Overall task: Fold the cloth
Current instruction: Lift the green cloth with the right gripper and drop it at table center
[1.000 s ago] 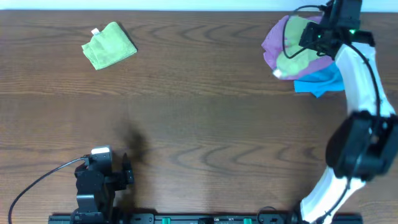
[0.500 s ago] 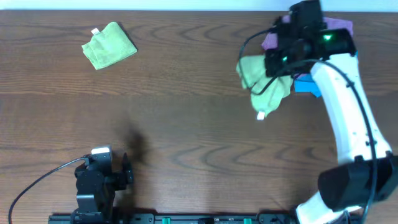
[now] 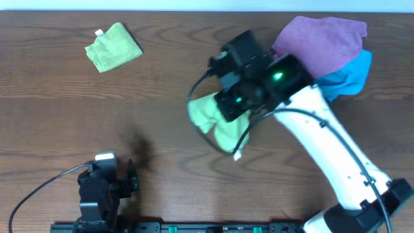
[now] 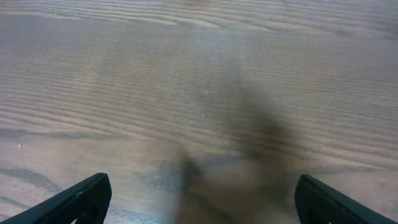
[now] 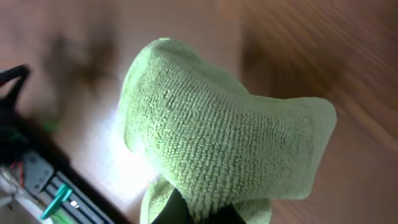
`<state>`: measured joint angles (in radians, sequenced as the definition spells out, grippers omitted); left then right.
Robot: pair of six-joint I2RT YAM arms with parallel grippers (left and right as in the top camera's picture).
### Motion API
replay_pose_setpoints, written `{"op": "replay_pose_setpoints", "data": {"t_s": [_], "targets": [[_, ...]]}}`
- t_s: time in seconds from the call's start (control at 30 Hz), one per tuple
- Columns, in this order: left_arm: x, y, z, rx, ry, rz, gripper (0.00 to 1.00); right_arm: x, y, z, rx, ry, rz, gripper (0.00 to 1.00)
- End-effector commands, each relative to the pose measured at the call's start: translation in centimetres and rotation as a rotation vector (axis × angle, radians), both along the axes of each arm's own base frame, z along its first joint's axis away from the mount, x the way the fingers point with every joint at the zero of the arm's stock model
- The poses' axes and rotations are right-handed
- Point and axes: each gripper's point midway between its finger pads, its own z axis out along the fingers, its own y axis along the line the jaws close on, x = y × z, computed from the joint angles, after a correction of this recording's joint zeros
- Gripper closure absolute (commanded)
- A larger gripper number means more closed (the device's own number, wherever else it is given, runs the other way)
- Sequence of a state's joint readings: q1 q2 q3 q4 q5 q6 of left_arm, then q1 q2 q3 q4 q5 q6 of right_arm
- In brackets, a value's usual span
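Overhead view shows my right gripper [image 3: 228, 111] grasping the cloth [image 3: 208, 116] in a bunch; it looks soft and limp, so I think its corners give better hold.

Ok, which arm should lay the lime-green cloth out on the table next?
Right. The right gripper is shut on the cloth, which hangs bunched over the middle of the table. The left gripper sits open near the front edge, well away from it, holding nothing.

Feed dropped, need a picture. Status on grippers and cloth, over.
Right gripper shut on the cloth, bunched, mid-table. Left gripper open, empty. Purple cloth far right, folded green square far left, both apart.
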<state>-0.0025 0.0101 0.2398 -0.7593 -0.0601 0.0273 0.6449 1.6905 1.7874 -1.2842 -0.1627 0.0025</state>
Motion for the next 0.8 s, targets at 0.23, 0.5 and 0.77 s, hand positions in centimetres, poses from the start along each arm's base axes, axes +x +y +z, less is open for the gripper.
{"op": "replay_pose_setpoints", "data": {"t_s": [0.23, 0.5, 0.77], "targets": [[0.0, 0.1, 0.0, 0.015, -0.001, -0.002, 0.05, -3.3, 4.0, -0.8, 0.047, 0.015, 0.133, 0.99], [0.0, 0.2, 0.0, 0.019, -0.002, 0.002, 0.05, -7.3, 7.2, -1.7, 0.184, 0.135, 0.312, 0.99], [-0.1, 0.8, 0.0, 0.037, 0.0, 0.029, 0.05, -9.1, 9.9, -0.9, 0.254, 0.106, 0.427, 0.99]]}}
